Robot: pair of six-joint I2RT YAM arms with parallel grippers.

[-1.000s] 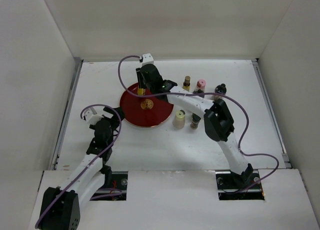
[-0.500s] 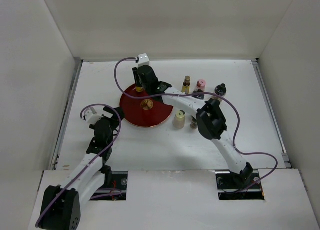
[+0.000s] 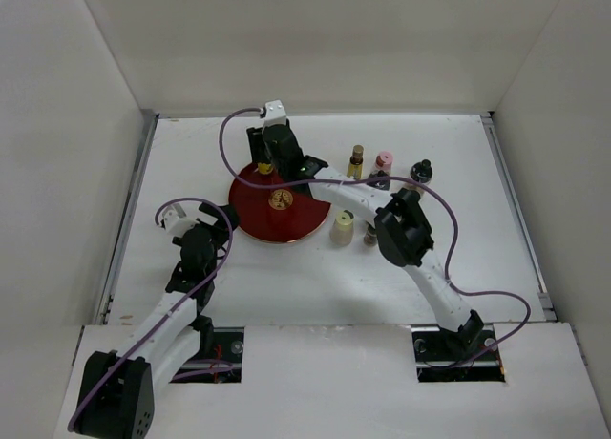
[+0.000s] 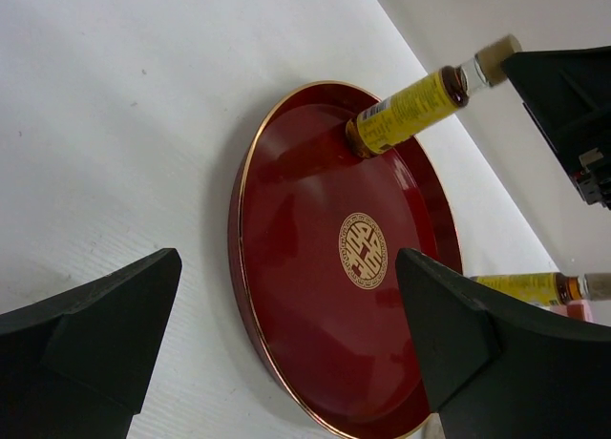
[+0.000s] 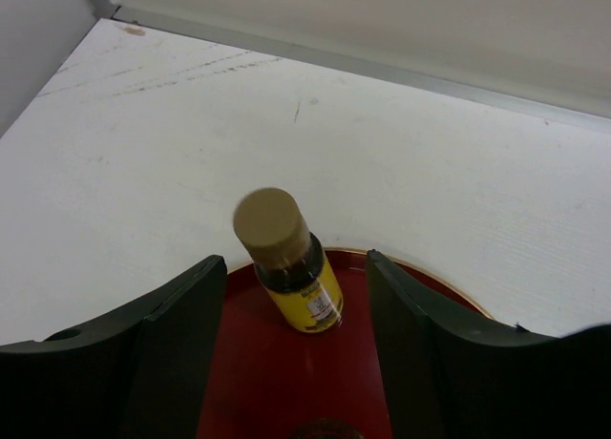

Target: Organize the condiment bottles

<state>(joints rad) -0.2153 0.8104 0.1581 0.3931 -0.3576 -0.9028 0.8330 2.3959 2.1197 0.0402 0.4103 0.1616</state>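
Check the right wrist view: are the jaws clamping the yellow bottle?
No; the yellow bottle stands free, gaps showing on both sides.

Tray: a round red tray (image 3: pixel 256 218) with a thin gold rim lay flat on the table, left of centre.
Emblem: a gold emblem (image 3: pixel 279 201) sat at the tray's middle (its pattern too fine to read from above).
Table: a white table (image 3: pixel 315 277), faintly scratched toward the far edge.
Walls: plain pale walls (image 3: pixel 315 48) closed in three sides, with a metal strip (image 5: pixel 382 69) along their foot.
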